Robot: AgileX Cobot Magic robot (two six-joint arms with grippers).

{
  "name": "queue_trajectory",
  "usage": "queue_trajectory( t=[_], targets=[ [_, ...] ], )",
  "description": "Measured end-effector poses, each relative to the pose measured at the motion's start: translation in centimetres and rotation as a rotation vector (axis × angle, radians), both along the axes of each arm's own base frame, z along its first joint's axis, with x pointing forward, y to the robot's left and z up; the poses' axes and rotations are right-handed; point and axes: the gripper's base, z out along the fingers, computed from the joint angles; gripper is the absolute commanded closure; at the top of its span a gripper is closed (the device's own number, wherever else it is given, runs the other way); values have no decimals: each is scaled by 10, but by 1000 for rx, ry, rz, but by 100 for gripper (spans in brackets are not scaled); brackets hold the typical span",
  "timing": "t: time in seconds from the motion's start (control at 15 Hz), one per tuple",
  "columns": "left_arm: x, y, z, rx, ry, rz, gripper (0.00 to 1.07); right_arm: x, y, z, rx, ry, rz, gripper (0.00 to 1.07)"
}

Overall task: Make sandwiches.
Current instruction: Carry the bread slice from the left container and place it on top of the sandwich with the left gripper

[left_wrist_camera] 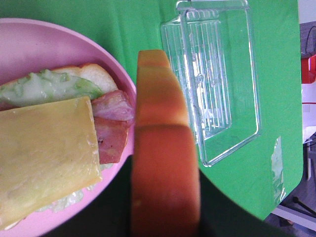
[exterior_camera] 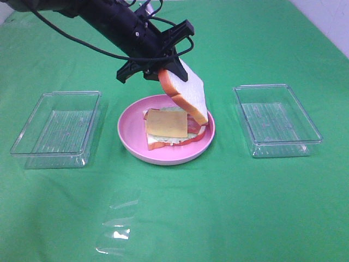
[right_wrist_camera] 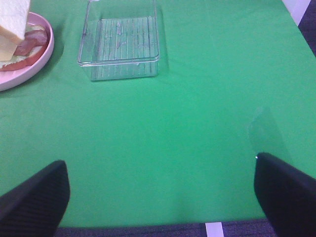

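Green cloth covers the tabletop (exterior_camera: pixel 229 207). Over its middle, the left claw (exterior_camera: pixel 166 70) is clamped on a bread slice (exterior_camera: pixel 185 93), gripping its upper crust edge. That slice hangs tilted, long axis sloping down toward the right, lower edge just above the open stack (exterior_camera: pixel 169 128) of cheese, bacon, lettuce and bread on the pink plate (exterior_camera: pixel 131 134). Clear trays (exterior_camera: pixel 57 128) flank the plate. Off to the right, the right claw (right_wrist_camera: pixel 160 197) hangs spread wide, holding nothing.
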Motion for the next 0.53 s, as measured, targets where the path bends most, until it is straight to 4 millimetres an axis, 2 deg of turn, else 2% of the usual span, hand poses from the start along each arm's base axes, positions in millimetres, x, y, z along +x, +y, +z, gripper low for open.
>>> queue_trajectory(
  t=[0.27, 0.53],
  targets=[
    [4, -3, -22, -2, 43, 15, 91, 0, 0, 0, 0, 0, 0, 9],
    [5, -2, -28, 13, 45, 18, 87, 0, 0, 0, 0, 0, 0, 9]
  ],
)
